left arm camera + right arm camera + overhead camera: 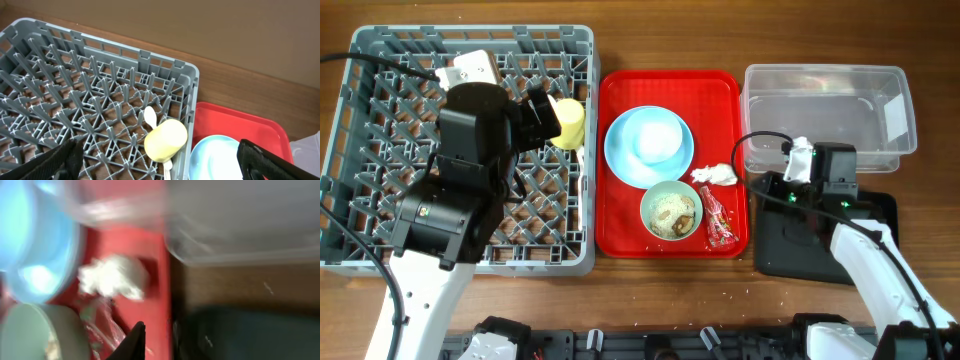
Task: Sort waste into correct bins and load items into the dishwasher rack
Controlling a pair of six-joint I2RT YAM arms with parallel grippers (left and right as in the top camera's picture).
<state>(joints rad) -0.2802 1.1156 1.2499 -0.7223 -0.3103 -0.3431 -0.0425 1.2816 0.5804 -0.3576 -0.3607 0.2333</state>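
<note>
In gridded grey rack (360, 130), yellow cup (568, 122)

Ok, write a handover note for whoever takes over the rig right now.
Left pincer open, empty, over the grey pegged plastic rack.
Right pincer near the shallow black tray; view blurred, state unclear.
Done: small yellow cup and white plastic spoon in rack.
Left, on the red serving tray: pale blue round plate with pale bowl, mint bowl of rice-like scraps, crumpled white napkin, red wrapper.
</note>
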